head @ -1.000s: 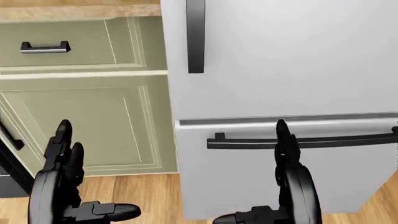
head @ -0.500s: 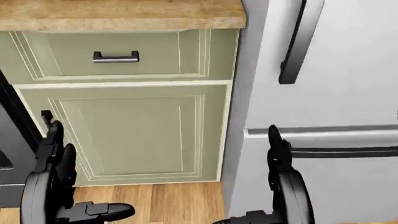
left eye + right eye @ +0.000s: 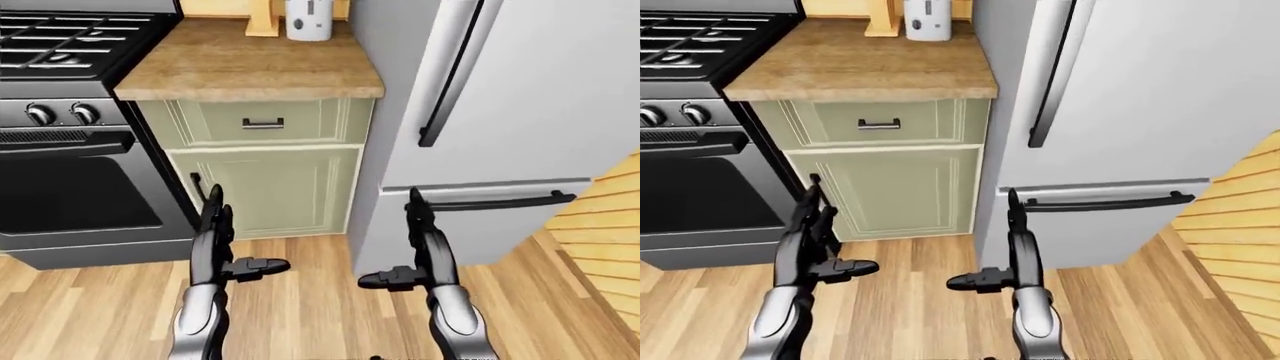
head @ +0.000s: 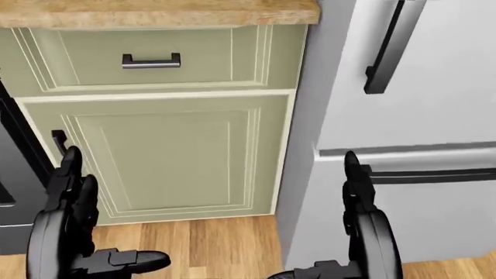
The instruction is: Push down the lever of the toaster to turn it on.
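Toaster (image 3: 308, 18): white, top of left-eye view, on wood counter (image 3: 250, 67) btwn stove (image 3: 70, 112) & fridge (image 3: 500, 112). No legible markings. Left hand (image 3: 213, 244), right hand (image 3: 420, 251): fingers extended, empty. Drawer (image 3: 262, 122) closed.

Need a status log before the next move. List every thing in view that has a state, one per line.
Drawer: shut.
Cabinet door: shut.
Fridge upper door: shut.
Fridge lower drawer: shut.
Oven door: shut.
Stove burners: no flame visible.
White appliance on the counter: partly cut off, lever not visible.
Left robot hand: open, empty.
Right robot hand: open, empty.
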